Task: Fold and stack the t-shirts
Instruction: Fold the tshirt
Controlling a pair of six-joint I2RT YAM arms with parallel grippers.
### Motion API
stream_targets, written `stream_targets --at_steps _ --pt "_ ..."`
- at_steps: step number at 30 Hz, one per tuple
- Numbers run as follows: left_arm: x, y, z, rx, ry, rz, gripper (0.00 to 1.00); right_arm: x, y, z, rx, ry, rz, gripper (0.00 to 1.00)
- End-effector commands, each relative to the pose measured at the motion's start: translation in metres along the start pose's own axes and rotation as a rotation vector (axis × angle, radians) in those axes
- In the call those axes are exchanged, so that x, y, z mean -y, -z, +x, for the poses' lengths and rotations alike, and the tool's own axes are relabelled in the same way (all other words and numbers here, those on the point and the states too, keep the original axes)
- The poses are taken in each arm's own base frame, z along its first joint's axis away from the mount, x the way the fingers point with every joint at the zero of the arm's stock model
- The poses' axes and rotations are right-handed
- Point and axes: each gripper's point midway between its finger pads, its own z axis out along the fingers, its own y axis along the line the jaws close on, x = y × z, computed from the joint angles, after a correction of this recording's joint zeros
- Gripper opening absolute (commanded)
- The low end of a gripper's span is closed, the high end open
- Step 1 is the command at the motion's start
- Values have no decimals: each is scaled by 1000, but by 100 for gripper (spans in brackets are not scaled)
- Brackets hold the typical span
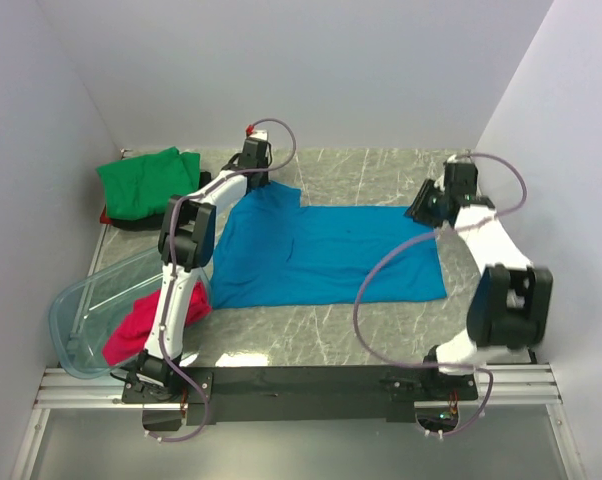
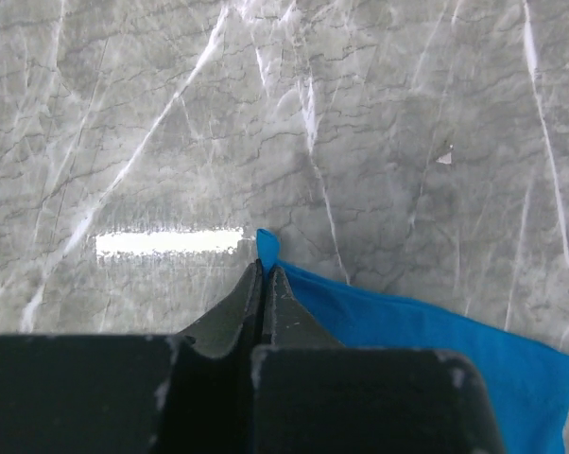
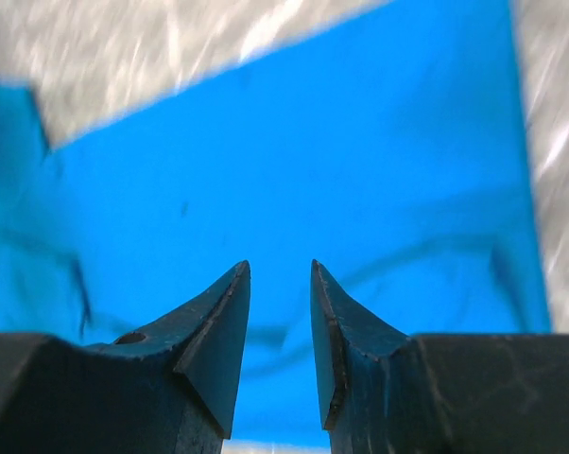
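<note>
Blue t-shirt (image 1: pixel 321 255) lies flat mid-surface (image 1: pixel 381 170), long axis left-right, its body running nearward from both tools. Left tool (image 2: pixel 264 270) is clamped on its far-left corner. Right tool (image 3: pixel 280 270) hovers by the far-right corner, jaws apart, gripping nothing.

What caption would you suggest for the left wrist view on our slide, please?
Left tool shut on a corner of the blue t-shirt, low over the grey marbled table.

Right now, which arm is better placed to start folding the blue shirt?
Left. The left gripper is shut on the blue shirt's far corner, ready to pull it over. The right gripper hangs open above it, gripping nothing.
</note>
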Motion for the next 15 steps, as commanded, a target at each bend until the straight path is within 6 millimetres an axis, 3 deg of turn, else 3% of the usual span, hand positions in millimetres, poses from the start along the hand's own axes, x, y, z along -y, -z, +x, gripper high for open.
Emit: stream_targets --at_steps 1,5,9,15 --pt "10 33 -51 101 44 57 0 21 -26 -49 67 -38 90 40" --pt "16 37 -58 109 58 93 0 46 -70 -79 37 -96 158 40" --pt "23 41 -66 119 66 128 0 76 -97 -89 7 -116 263 40" --pt "22 46 -73 129 75 153 0 98 -126 -94 -24 -115 340 40"
